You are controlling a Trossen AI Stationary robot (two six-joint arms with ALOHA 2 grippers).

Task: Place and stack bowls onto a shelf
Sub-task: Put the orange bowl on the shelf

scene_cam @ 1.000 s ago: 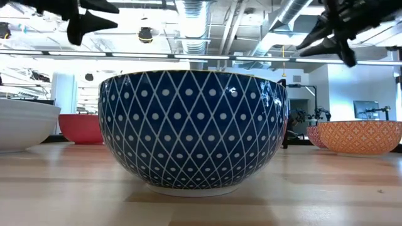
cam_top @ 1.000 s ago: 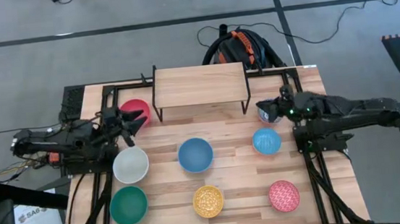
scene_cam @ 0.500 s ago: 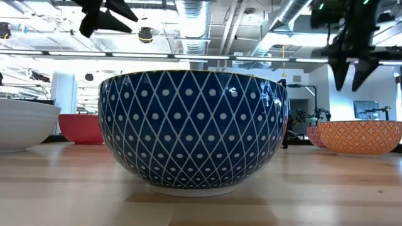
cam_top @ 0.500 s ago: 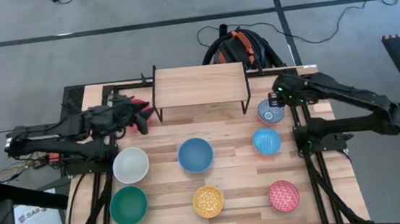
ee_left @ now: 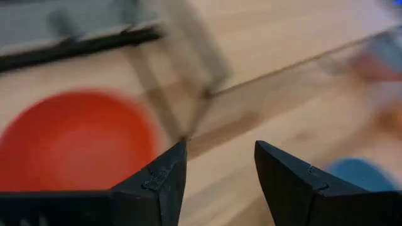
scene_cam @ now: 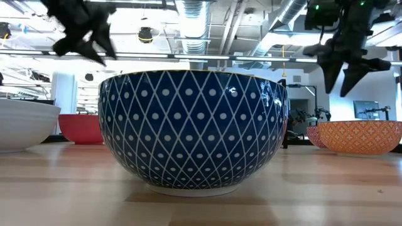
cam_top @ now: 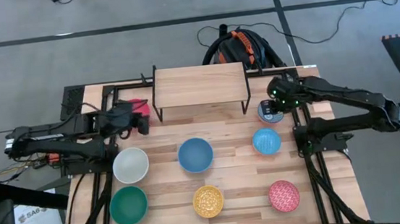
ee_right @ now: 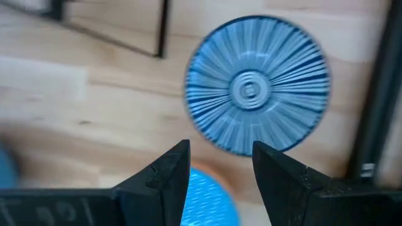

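Note:
My left gripper (cam_top: 139, 119) is open and hovers over the near right rim of the orange-red bowl (cam_top: 134, 107), which rests on its base left of the shelf (cam_top: 200, 84). The left wrist view shows the open fingers (ee_left: 220, 164) beside that bowl (ee_left: 75, 141). My right gripper (cam_top: 275, 102) is open, points down, and hangs above the patterned blue-and-white bowl (cam_top: 268, 112) (ee_right: 257, 85) right of the shelf, touching nothing. In the low view the left gripper (scene_cam: 81, 34) and the right gripper (scene_cam: 342, 69) are both high in the air.
On the tabletop stand the white bowl (cam_top: 130, 165), blue bowl (cam_top: 195, 155), light blue bowl (cam_top: 266, 141), teal-green bowl (cam_top: 128, 205), patterned yellow bowl (cam_top: 208, 200) and patterned pink-red bowl (cam_top: 283, 195). Thin black shelf legs (ee_right: 162, 28) stand close to both grippers. The shelf top is bare.
The left gripper has come down over the orange-red bowl, and tipped downward. The right gripper has swung from slanting to pointing down and now stands over the patterned blue-and-white bowl. No bowl has moved.

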